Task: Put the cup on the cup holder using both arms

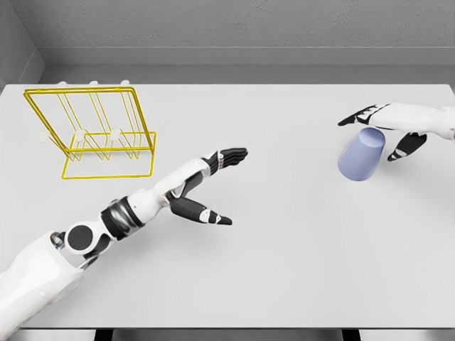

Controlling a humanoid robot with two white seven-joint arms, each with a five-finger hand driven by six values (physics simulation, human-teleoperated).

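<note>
A pale blue cup stands upside down on the white table at the right, mouth down. My right hand hovers just behind and to the right of it, fingers spread around its base without clasping it. A yellow wire cup holder stands at the far left, its pegs bare. My left hand reaches out over the middle of the table, fingers and thumb spread, holding nothing, well apart from both cup and holder.
Grey walls rise behind the table's far edge.
</note>
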